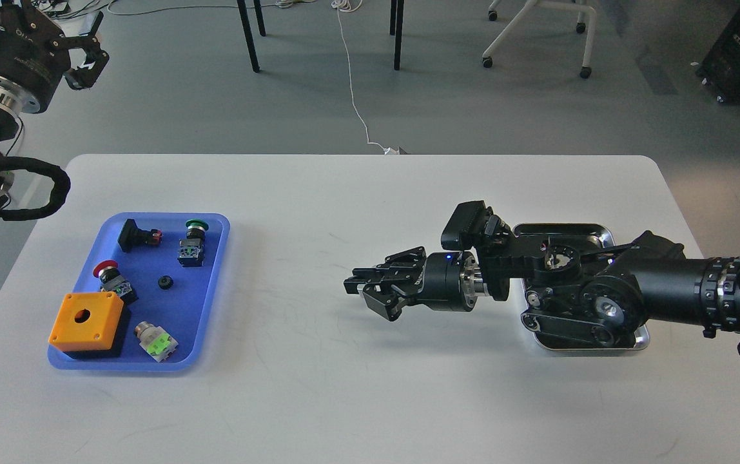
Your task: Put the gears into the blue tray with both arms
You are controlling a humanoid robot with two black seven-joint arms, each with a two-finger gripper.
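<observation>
The blue tray point(214, 283) lies at the table's left, with one small black gear point(164, 281) near its middle. My right arm reaches left across the table from over the silver tray point(563, 227). Its gripper point(358, 287) hovers above the bare tabletop near the middle, to the right of the blue tray. The fingers are drawn together at the tips, and I cannot see whether anything sits between them. My left gripper point(91, 50) is raised at the top left, beyond the table's far edge, with its fingers spread and nothing in them.
In the blue tray also lie an orange box point(85, 319) with a round hole, a red-capped switch point(111, 277), a green-capped switch point(192, 241), a black switch point(136, 235) and a green-and-white switch point(157, 341). Chair and table legs stand on the floor behind.
</observation>
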